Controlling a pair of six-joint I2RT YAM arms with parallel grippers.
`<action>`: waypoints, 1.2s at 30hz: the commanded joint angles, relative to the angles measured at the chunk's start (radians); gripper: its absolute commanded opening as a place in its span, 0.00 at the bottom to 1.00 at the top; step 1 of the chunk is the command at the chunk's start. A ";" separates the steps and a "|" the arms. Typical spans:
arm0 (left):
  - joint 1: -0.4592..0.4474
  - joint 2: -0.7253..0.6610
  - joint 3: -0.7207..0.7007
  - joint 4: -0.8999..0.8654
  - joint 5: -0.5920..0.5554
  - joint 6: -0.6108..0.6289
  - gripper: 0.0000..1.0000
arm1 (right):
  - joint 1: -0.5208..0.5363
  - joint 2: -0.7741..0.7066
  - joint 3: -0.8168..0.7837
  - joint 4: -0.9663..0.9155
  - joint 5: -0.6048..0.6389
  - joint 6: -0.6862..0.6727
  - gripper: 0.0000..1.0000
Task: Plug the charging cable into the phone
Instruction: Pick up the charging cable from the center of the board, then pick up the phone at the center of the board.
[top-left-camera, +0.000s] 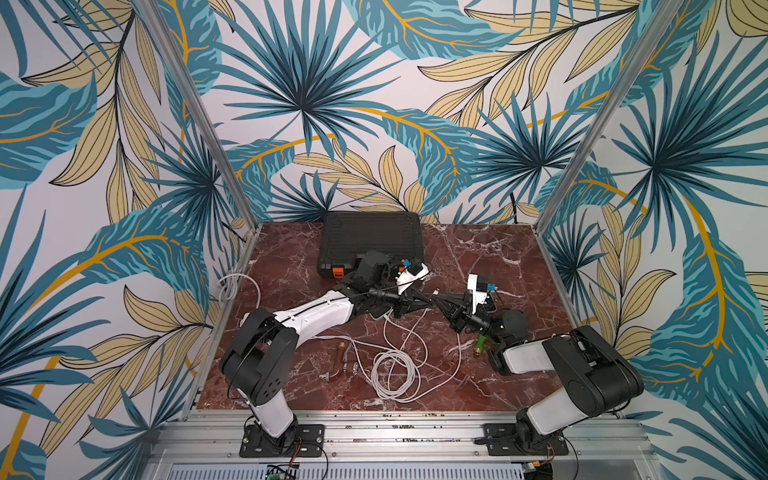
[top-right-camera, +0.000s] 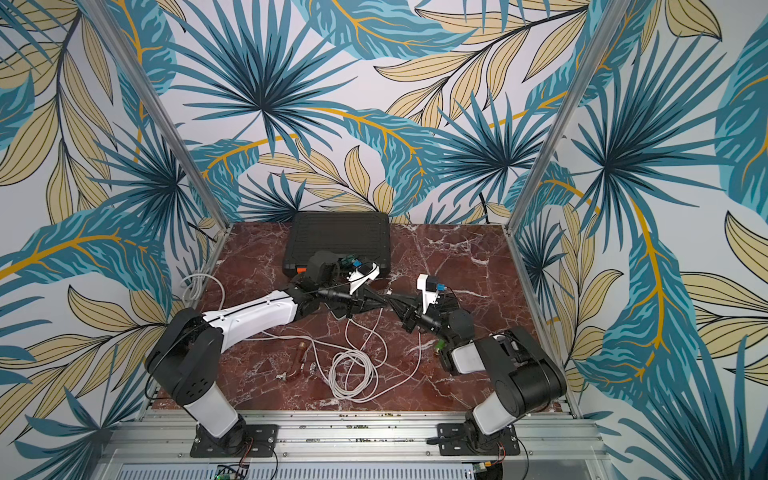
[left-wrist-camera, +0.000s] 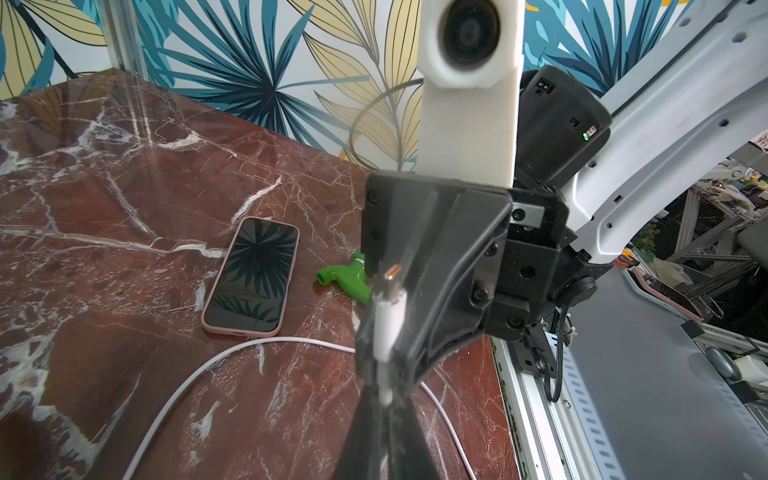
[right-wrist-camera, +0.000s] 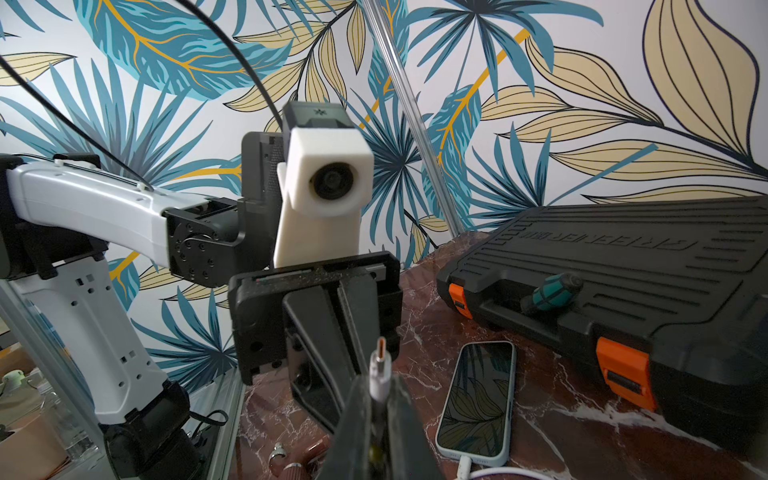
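The left arm stretches low toward centre, left gripper pinched shut on a white plug standing metal tip up, which the right gripper, reaching in opposite, also clamps, above glossy veined marble where a slim pink-cased phone lies flat beside a green fitting.

L end effector, R end effector closed, facing.

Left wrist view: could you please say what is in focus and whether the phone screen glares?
Left wrist view: the phone is sharp, its screen mirroring the leaf wallpaper without blown-out glare; the cable plug in the foreground is blurred. Right wrist view: the plug looks crisper.
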 joint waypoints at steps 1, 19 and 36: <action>0.003 -0.029 -0.006 0.019 -0.004 -0.007 0.18 | 0.008 0.006 0.005 0.247 -0.005 -0.015 0.01; 0.179 -0.009 0.171 -0.125 -0.447 -0.022 1.00 | 0.001 -0.535 -0.088 -0.788 0.806 -0.061 0.00; -0.108 0.606 0.899 -0.821 -0.587 0.521 0.98 | 0.002 -0.774 -0.291 -0.863 0.881 0.059 0.00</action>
